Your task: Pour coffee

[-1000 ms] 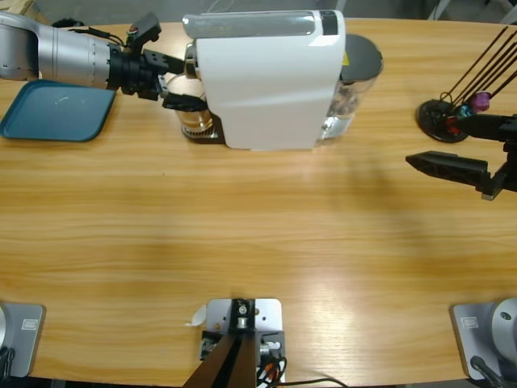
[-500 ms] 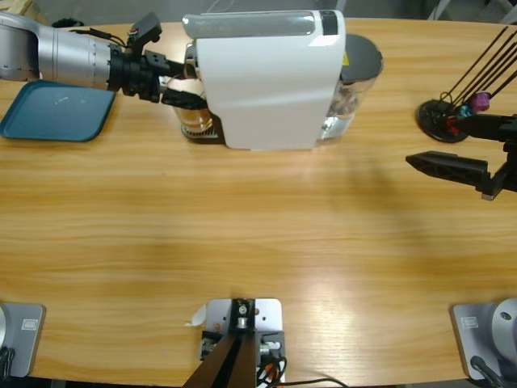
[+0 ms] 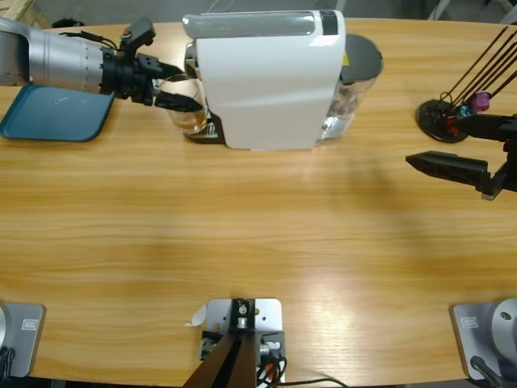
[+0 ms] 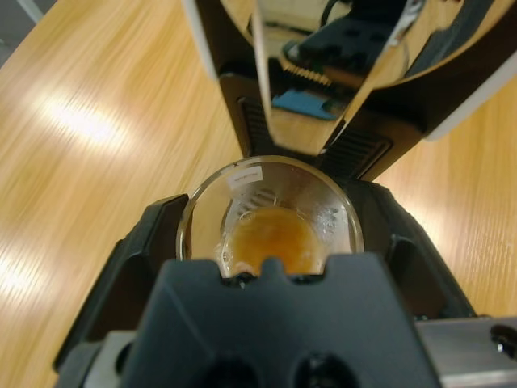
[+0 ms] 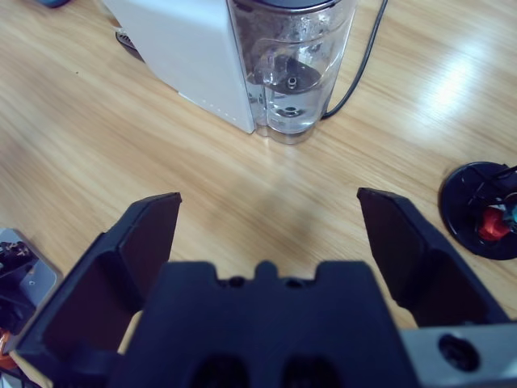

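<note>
A small clear glass cup holds the coffee, a shallow amber-brown layer at its bottom. My left gripper is shut on the cup, one black jaw on each side of it in the left wrist view. The cup hangs slightly tilted at the left front of the white coffee machine, just beside its black drip tray. My right gripper hovers open and empty at the table's right edge, and in the right wrist view it faces the machine's clear water tank.
A blue tray lies at the far left under the left arm. A black stand with thin rods and coloured capsules sits at the far right, its base also near the right gripper. A black cable runs behind the machine.
The left gripper has closed on the cup, still by the machine's spout, and the cup now sits slightly tilted. The right arm has not moved.
</note>
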